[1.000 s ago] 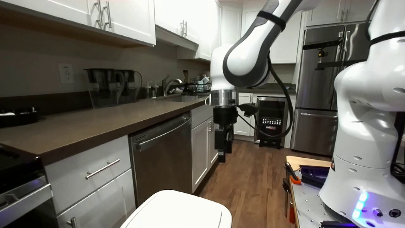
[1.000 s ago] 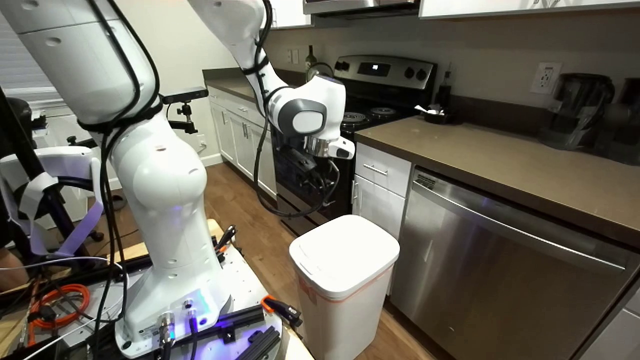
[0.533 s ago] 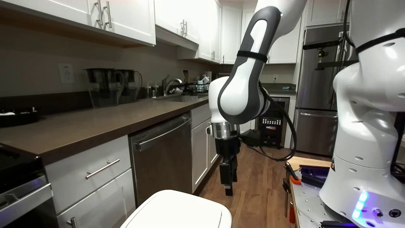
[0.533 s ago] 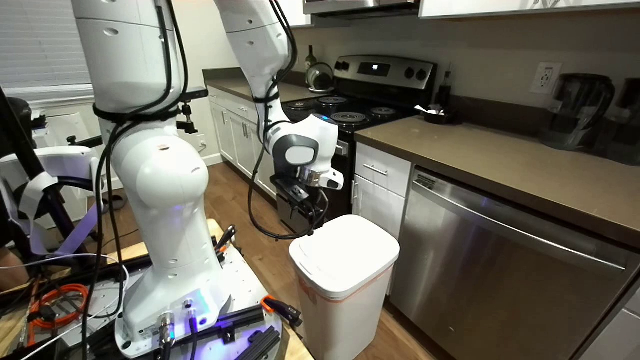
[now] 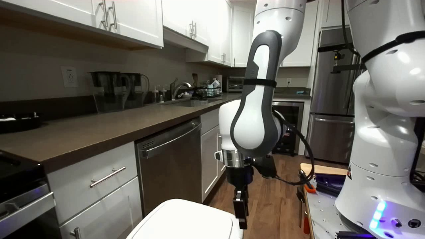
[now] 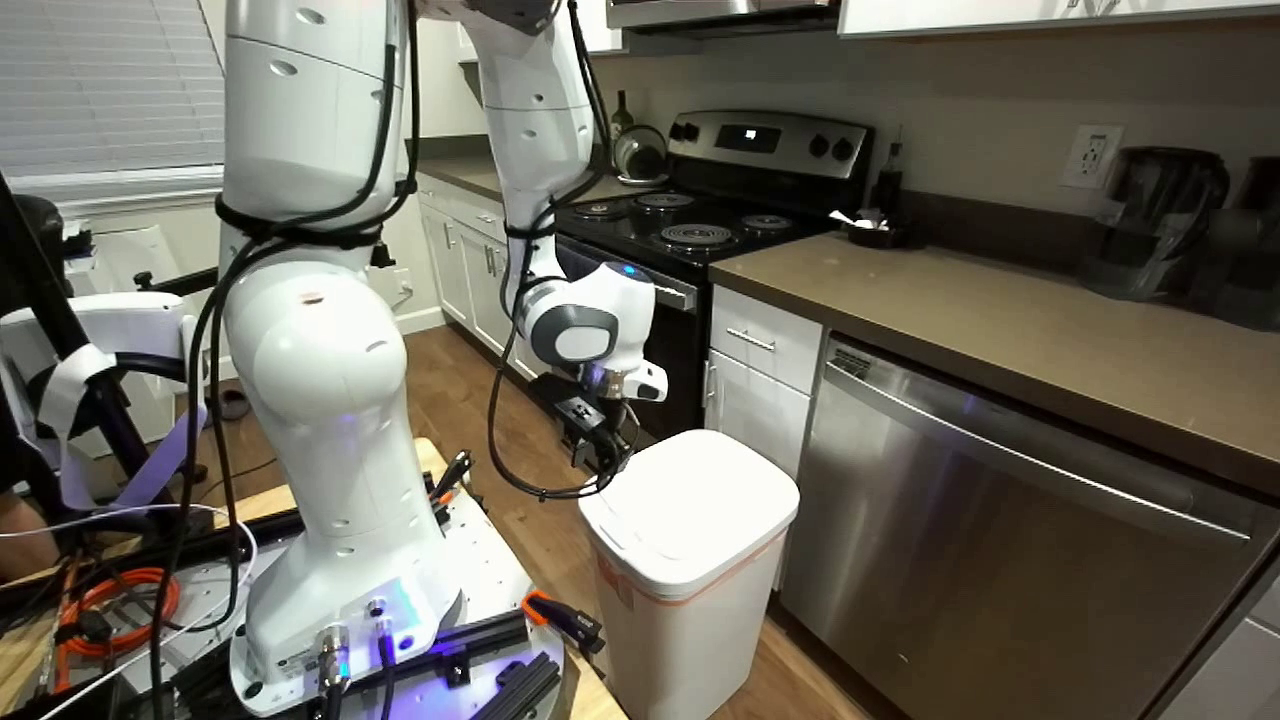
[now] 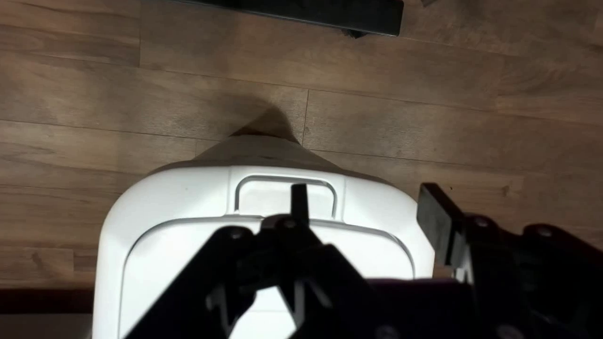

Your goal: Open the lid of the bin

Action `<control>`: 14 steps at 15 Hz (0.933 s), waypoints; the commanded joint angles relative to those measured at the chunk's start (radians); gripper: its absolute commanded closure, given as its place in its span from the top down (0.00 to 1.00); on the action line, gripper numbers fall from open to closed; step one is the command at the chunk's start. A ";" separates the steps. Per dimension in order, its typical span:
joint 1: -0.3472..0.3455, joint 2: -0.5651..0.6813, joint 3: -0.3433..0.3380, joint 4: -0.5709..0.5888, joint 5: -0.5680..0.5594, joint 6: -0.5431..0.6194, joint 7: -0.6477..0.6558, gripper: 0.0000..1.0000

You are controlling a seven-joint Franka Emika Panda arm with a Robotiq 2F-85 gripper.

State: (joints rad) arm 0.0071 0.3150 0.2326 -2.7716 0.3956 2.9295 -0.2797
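The white lid (image 6: 710, 500) lies flat and closed on the white bin (image 6: 690, 650). The lid also shows at the bottom of an exterior view (image 5: 186, 220). In the wrist view the lid (image 7: 155, 202) has a small rounded tab (image 7: 264, 195) at its near edge. My gripper (image 7: 367, 209) is open and empty. One finger appears over the tab, and the other appears past the lid's corner over the floor. In an exterior view the gripper (image 5: 241, 212) points down at the lid's edge. Whether it touches the lid cannot be told.
The steel dishwasher (image 6: 1000, 540) and counter (image 6: 1000, 330) stand beside the bin. The stove (image 6: 700, 230) is behind the arm. The robot's worktable (image 5: 327, 212) holds clamps and black rails. A black bar (image 7: 306, 12) lies at the top of the wrist view. A cable loop (image 6: 500, 440) hangs from the arm.
The arm has lowered my gripper from well above to the edge of the lid. In an exterior view it also shifted left toward the robot base. The bin and lid have not moved.
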 commanded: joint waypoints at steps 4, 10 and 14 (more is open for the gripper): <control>-0.166 0.197 0.088 0.040 -0.160 0.184 -0.016 0.60; -0.190 0.383 0.017 0.132 -0.385 0.291 0.021 0.39; -0.162 0.475 -0.024 0.202 -0.455 0.323 0.041 0.09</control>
State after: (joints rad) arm -0.1673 0.7171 0.2302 -2.6187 -0.0023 3.2070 -0.2686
